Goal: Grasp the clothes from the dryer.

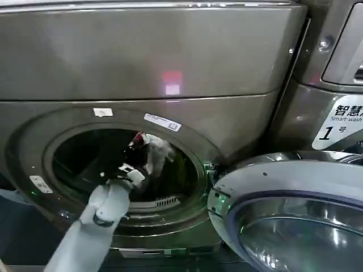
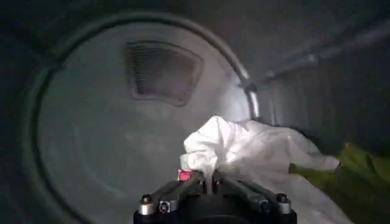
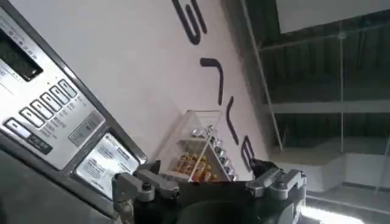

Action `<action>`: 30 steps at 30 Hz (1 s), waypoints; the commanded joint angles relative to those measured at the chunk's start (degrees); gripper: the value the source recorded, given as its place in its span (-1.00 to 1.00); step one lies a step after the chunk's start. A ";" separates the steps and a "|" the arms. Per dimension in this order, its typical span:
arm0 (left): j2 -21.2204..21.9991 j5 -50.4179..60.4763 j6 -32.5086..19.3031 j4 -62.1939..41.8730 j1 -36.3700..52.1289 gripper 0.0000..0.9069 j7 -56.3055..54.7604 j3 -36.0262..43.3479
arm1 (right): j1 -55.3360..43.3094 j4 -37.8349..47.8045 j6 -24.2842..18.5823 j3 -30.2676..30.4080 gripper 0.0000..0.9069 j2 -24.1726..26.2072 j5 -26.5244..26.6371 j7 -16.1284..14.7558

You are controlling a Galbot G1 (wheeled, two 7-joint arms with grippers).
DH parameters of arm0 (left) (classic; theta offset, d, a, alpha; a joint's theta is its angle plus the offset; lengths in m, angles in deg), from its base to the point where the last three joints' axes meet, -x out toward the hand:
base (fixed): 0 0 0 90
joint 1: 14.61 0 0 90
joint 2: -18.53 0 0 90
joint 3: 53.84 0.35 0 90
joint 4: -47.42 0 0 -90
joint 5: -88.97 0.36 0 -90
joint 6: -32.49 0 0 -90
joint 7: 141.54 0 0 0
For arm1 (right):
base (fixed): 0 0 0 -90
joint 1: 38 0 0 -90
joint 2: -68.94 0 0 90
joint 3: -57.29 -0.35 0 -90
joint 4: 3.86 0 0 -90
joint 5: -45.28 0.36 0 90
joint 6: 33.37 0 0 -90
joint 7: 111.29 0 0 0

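A white garment [image 2: 244, 149] is pinched between the jaws of the left gripper [image 2: 207, 180], inside the drum [image 2: 91, 140] of the dryer [image 1: 170, 62]; its bunched cloth rises just beyond the fingertips [image 2: 194, 178] and spreads away to one side across the drum floor. In the head view the same white garment [image 1: 156, 153] is seen lifted at the gripper [image 1: 136, 164], within the round door opening — the left arm [image 1: 96, 218] is reached in through it from below. Beside the white cloth, touching its far edge, a yellow-green garment [image 2: 359, 167] is lying against the drum wall. Beyond the jaws the drum's back plate is seen, with a perforated vent [image 2: 161, 70] set in it. The dryer door [image 1: 295, 215] is swung open to the right of the opening.

The right gripper [image 3: 210, 182] is held well away from the drum, beside a control panel [image 3: 49, 115] of a machine — its jaws are set apart, with nothing between them.
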 commanded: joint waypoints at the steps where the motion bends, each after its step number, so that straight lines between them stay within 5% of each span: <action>1: 12.50 -15.92 -3.46 5.66 -9.78 -1.00 -9.37 -6.74 | -0.10 0.71 0.39 -0.65 1.00 0.37 0.18 0.99; 8: 16.76 -20.14 -4.09 14.23 -16.17 -1.00 -9.50 -10.21 | -0.57 0.77 1.09 -1.44 1.00 0.42 0.15 1.93; 30: 15.65 -22.00 -3.32 17.75 -20.43 -1.00 -8.35 -10.25 | -0.73 0.46 1.51 -2.47 1.00 -0.59 -0.16 1.37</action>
